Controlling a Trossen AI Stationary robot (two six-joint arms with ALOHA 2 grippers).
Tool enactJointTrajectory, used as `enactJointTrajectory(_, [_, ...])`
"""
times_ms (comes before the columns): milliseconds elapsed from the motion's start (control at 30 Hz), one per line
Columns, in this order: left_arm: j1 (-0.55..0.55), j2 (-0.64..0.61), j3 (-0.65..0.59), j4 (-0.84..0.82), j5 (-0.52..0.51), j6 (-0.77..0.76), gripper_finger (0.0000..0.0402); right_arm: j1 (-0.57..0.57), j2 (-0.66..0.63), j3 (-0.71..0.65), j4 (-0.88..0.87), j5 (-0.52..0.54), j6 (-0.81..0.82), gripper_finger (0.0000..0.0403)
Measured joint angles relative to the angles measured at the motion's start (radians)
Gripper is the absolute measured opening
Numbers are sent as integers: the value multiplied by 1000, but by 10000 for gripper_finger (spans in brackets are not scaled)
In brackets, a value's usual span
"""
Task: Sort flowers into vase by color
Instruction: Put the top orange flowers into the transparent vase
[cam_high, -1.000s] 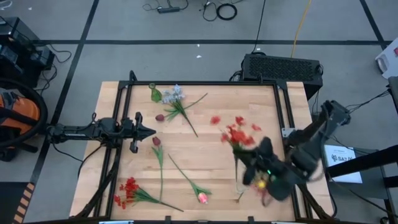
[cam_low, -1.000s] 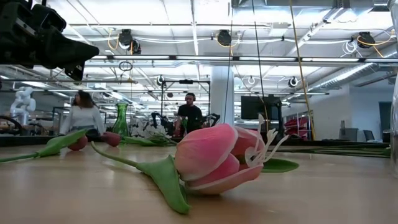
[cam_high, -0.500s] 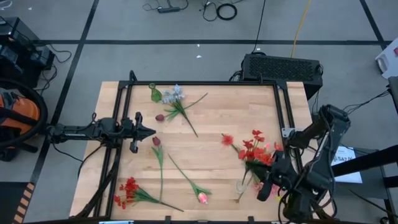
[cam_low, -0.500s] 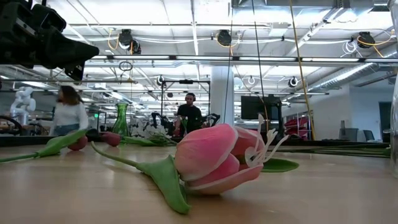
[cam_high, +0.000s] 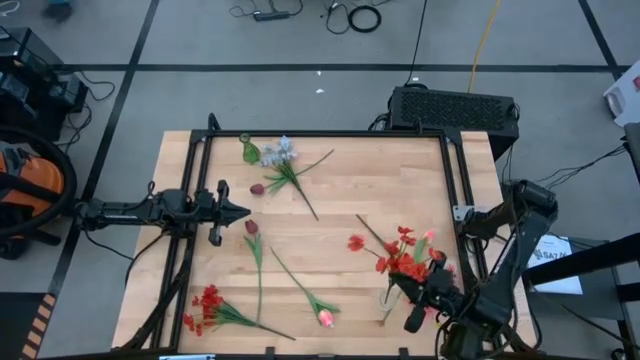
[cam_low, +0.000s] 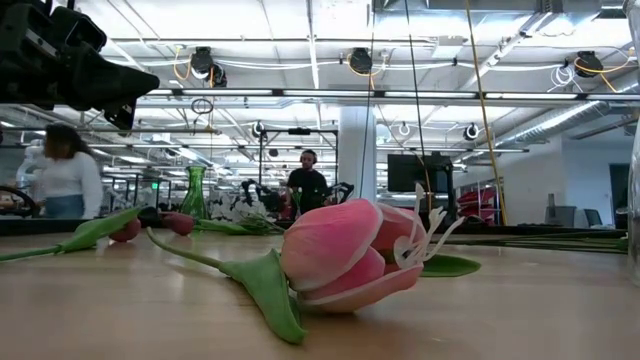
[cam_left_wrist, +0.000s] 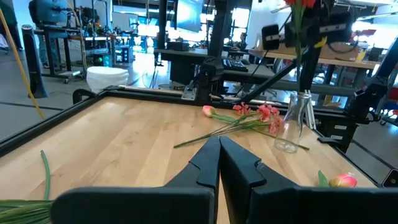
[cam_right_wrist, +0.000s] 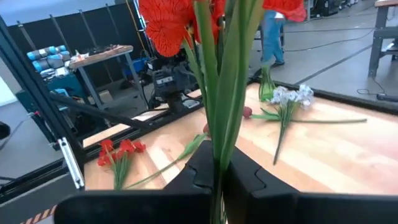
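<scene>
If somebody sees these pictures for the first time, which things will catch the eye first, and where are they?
The right claw, at the table's near right corner, is shut on a bunch of bright red flowers beside a clear glass vase. In the low view, a big pink tulip lying on the wood fills the front. The left claw waits shut at the left side, with more flowers scattered around.

Red flowers (cam_high: 402, 252) on green stems, pink tulip (cam_low: 345, 255), pale wood table (cam_high: 350, 175)
</scene>
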Motion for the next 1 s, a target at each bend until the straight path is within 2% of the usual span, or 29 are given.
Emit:
enactJointTrajectory(233, [0,0,0,0,0,0,15,11,65,-42,81,-23,35,11])
enactJointTrajectory(533, [0,0,0,0,0,0,15,11,96,-43,101,-198,-33,41])
enactJointTrajectory(767, [0,0,0,0,0,0,15,11,45,-43,101,-318,-94,102])
enactJointTrajectory(1000, [0,0,0,0,0,0,15,9,-64,-43,92,-548,-204,174])
